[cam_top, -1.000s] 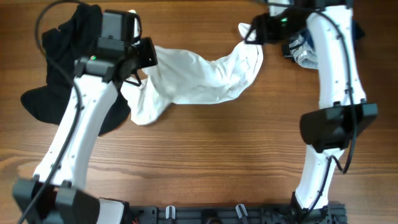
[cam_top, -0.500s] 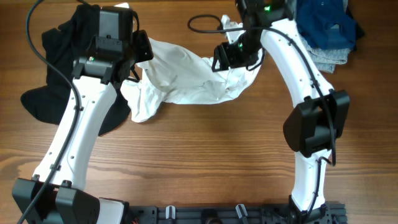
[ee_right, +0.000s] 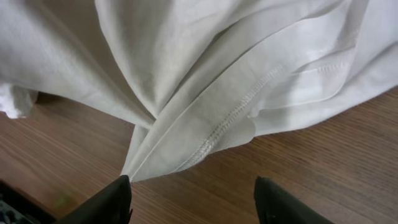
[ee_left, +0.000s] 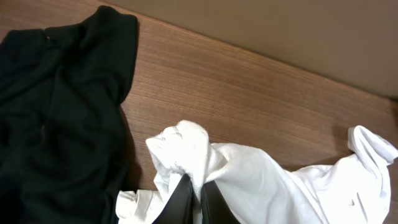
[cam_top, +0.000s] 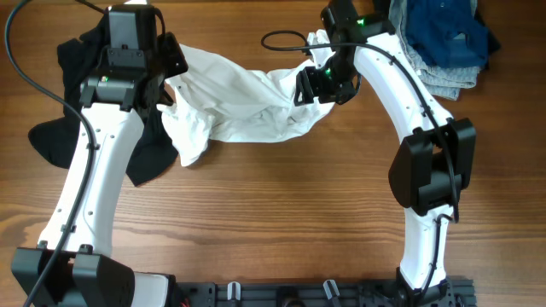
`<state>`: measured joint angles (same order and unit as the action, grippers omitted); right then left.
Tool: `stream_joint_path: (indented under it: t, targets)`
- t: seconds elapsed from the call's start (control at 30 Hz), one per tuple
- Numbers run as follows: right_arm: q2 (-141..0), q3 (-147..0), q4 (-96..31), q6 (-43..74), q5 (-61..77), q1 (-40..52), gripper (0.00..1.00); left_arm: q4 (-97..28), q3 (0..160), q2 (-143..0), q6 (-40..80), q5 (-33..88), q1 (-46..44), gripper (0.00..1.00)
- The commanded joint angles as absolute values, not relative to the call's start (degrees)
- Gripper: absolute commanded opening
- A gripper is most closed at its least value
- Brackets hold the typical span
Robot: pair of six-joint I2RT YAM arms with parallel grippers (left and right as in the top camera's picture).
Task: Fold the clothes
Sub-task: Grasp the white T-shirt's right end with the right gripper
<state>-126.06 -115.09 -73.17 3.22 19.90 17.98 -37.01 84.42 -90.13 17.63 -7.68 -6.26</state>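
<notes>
The left claw (ee_left: 194, 193) is pressed together on a bunched ridge of the white T-shirt (ee_left: 261, 180), and the cloth puckers up just ahead of its tips. To this claw's left the black garment (ee_left: 56, 112) lies crumpled on the desk (ee_left: 249, 81), close beside the pinched bunch. From that grip the shirt stretches in wrinkled folds across to the right claw (ee_right: 196, 199). The right claw is spread wide, with one dark finger (ee_right: 115, 202) on each side of bare wood. A stitched hem fold of the shirt comes to a point just ahead of the gap, and nothing is pinched. Off to the right claw's right sits a heap of blue denim and navy cloth (cam_top: 444, 38), and a black cable (cam_top: 281, 38) loops just to its left.
</notes>
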Motion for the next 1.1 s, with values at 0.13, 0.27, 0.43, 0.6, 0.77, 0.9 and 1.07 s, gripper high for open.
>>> stream_joint_path:
  t: [0.13, 0.27, 0.43, 0.6, 0.77, 0.9, 1.07]
  targets:
    - [-126.6, -114.8, -70.7, 13.0, 14.4, 22.8, 0.61, -36.6, 84.5, -90.1, 17.1, -8.4, -6.0, 0.04]
    - [-126.6, -114.6, -70.0, 17.4, 9.9, 24.9, 0.56, -37.0, 84.6, -90.1, 17.1, -8.4, -6.0, 0.04]
    - [-126.7, -113.8, -69.8, 21.2, 7.1, 26.1, 0.4, -37.3, 84.6, -90.1, 17.1, -8.4, -6.0, 0.04]
    - [-126.7, -109.7, -68.6, 21.5, 6.8, 26.1, 0.37, -37.5, 84.5, -90.1, 17.1, -8.4, -6.0, 0.04]
    - [-126.7, -105.9, -65.5, 22.1, 6.8, 26.0, 0.32, -37.5, 84.5, -90.1, 17.1, -8.4, -6.0, 0.04]
    - [-126.5, -106.0, -63.6, 22.1, 6.8, 25.7, 0.24, -37.5, 84.5, -90.1, 17.1, -8.4, -6.0, 0.04]
    - [-126.5, -106.0, -62.7, 22.1, 6.0, 24.2, 0.04, -37.5, 84.5, -90.1, 17.1, -8.5, -6.0, 0.04]
